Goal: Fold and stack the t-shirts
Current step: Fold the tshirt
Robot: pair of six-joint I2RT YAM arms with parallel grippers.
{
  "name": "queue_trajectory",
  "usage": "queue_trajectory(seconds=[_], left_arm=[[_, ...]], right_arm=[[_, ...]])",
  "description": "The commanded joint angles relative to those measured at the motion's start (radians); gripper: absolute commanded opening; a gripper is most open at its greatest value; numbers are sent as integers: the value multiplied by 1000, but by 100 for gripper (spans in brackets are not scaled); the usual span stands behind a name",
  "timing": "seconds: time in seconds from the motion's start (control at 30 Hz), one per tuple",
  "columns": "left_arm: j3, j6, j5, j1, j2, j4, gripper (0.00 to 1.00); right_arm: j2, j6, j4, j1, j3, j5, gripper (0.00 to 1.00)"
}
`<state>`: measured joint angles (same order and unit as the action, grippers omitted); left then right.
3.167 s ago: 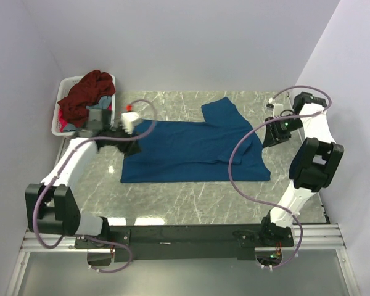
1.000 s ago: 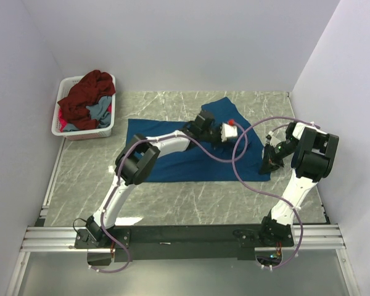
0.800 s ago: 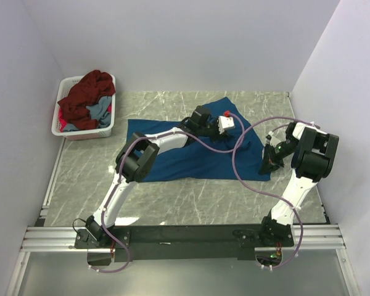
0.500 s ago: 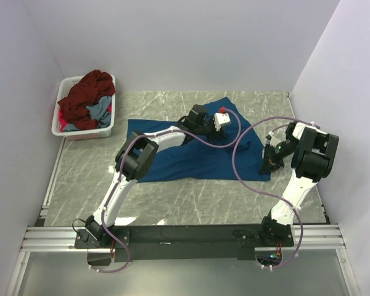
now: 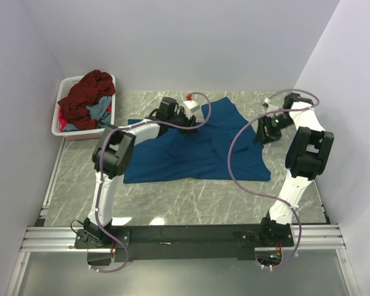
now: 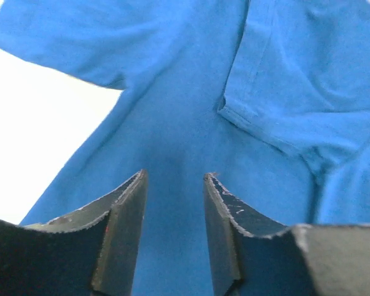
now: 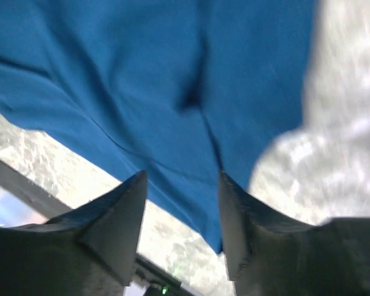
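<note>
A deep blue t-shirt (image 5: 197,151) lies spread out on the marble table. My left gripper (image 5: 193,122) is open and empty over the shirt's far edge. In the left wrist view its jaws (image 6: 172,177) stand apart just above the blue cloth (image 6: 172,105), with a sleeve hem (image 6: 259,132) to the right. My right gripper (image 5: 259,137) is open and empty above the shirt's right edge. In the right wrist view it (image 7: 182,179) hovers over the shirt's edge (image 7: 142,80). A dark maroon shirt (image 5: 86,92) and a grey-blue one (image 5: 100,111) lie heaped in the basket.
The white plastic basket (image 5: 61,86) stands at the far left corner by the wall. Bare marble table (image 5: 191,200) lies in front of the shirt and to its right (image 7: 339,117). Both arms' purple cables (image 5: 234,154) loop over the shirt. Walls close in on three sides.
My left gripper has swung from the shirt's right middle back and left to its far edge. My right gripper has moved from the shirt's near right corner away towards the back.
</note>
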<state>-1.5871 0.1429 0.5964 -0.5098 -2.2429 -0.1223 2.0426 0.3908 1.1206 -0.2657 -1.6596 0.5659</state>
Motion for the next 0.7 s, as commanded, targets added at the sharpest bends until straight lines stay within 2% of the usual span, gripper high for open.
queue_trajectory(seconds=[0.0, 0.17, 0.23, 0.3, 0.43, 0.53, 0.67], left_arm=[[22, -52, 66, 5, 146, 29, 49], [97, -92, 100, 88, 267, 182, 51], [154, -69, 98, 135, 337, 306, 51], [205, -11, 69, 165, 393, 390, 51], [320, 124, 23, 250, 520, 686, 50], [406, 225, 6, 336, 597, 829, 50], [495, 300, -39, 467, 686, 936, 54]], right_arm=[[19, -24, -13, 83, -87, 3, 58], [129, -47, -15, 149, -206, -50, 59], [139, -49, -8, 163, -207, -83, 57], [117, -40, -18, 161, -169, -95, 57], [-19, 9, -18, 155, 1, -156, 56], [-99, 45, 7, 140, 110, -181, 56], [-160, 75, 25, 105, 221, -244, 56]])
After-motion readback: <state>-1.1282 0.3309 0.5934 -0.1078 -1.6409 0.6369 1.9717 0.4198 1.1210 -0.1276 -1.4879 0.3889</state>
